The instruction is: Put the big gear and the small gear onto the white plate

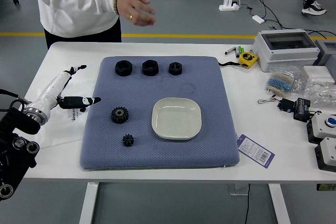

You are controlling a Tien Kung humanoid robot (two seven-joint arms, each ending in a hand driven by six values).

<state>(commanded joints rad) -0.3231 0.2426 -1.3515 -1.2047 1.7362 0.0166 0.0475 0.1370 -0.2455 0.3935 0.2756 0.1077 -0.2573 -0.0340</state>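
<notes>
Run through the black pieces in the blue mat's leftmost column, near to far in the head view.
Small gear → big gear → leftmost of the three black nut-like pieces at the mat's far side.

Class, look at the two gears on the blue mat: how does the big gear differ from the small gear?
The big gear is clearly wider than the small gear. The big gear lies farther from the mat's near edge, while the small gear lies closer to it. Both are black, toothed all round, and sit on the blue mat to the left of the white plate, not on it.
</notes>
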